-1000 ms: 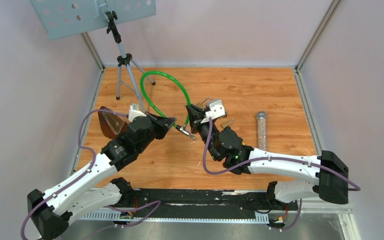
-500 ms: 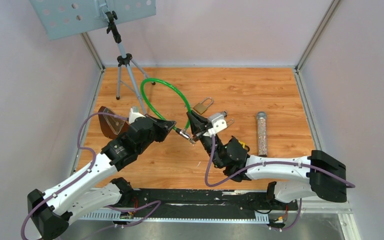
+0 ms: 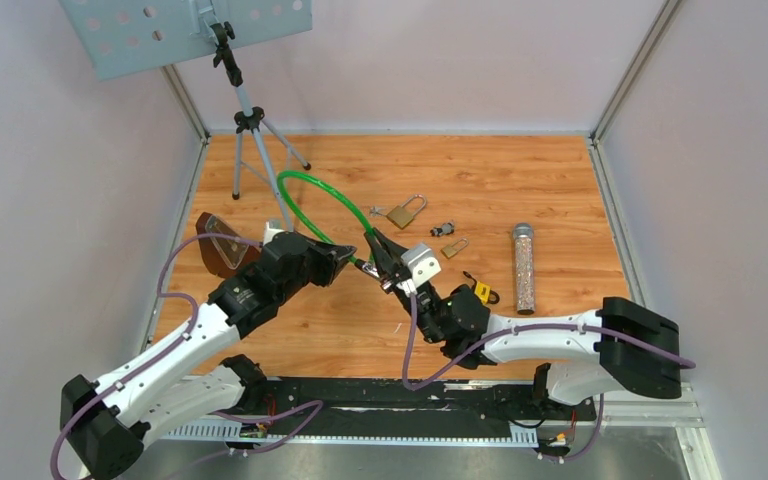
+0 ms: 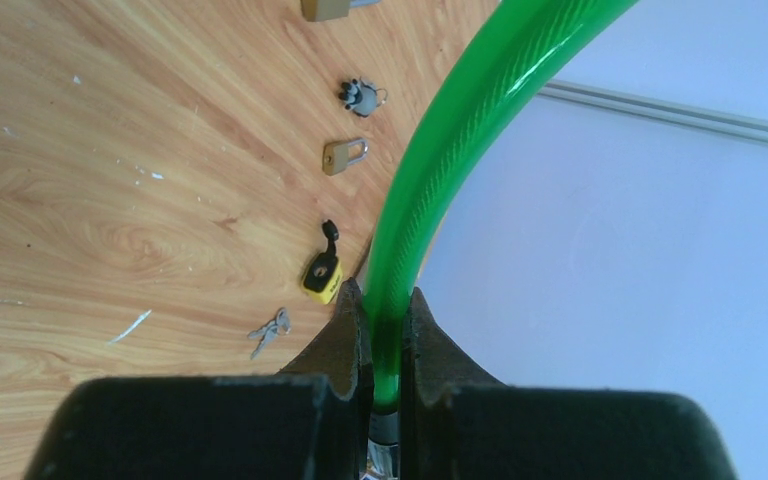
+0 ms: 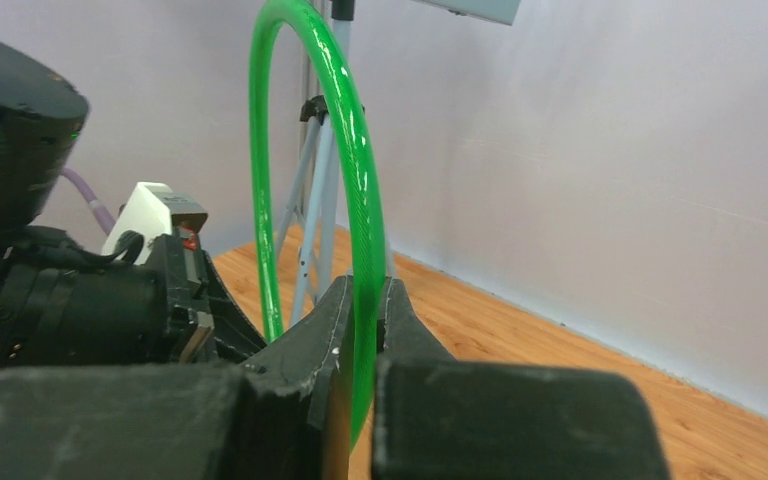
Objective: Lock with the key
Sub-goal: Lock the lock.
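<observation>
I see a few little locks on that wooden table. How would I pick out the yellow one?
On the wooden table, find the clear tube lying toward the right side. Just left of the tube's near end lies the yellow padlock. Its yellow body and black shackle set it apart from the big brass padlock and small brass padlock farther back.

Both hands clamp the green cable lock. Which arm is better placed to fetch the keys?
Probably right: the small silver keys lie beside the yellow padlock, close to the right arm. The left hand, shut on the green cable lock like the right hand, would reach across.
</observation>
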Robot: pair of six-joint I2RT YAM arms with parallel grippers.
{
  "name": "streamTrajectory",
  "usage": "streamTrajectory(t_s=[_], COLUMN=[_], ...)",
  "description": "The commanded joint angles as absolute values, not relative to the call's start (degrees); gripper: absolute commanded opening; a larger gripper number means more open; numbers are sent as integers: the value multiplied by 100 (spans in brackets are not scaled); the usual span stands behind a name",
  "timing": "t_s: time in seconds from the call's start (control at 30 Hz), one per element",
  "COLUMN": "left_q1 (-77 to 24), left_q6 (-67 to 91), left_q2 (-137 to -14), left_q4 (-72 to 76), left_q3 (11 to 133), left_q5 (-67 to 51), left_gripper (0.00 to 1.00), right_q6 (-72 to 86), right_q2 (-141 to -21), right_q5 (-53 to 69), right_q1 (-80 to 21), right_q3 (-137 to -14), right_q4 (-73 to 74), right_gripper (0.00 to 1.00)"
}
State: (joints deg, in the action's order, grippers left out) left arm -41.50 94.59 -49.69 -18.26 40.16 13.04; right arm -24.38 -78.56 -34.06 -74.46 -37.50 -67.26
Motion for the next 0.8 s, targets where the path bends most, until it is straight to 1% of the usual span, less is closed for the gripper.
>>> streamTrajectory(t_s=[0.0, 0.3, 0.53, 0.77], left_q1=[-4058, -3950, -3929, -3924], left_q6=[9770, 9652, 9388, 9252], left_q2=[-4985, -5059, -4781, -4632], left_q4=[-1073, -767, -565, -282], left_q3=[4069, 4058, 4077, 4078], left_q5=[996, 723, 711, 646], left_gripper=[0, 0, 0, 0], right_q6=[-2329, -1967, -1715, -1436], right_q2=[-7764, -7596, -7755, -7922], right_q5=[-2653, -2495, -2910, -3299], right_q1=[-7628, -7622, -7620, -7611], right_q3=[-3608, -3646, -3403, -3513], right_q4=[-6475, -5566, -5570, -5257], right_gripper=[0, 0, 0, 0])
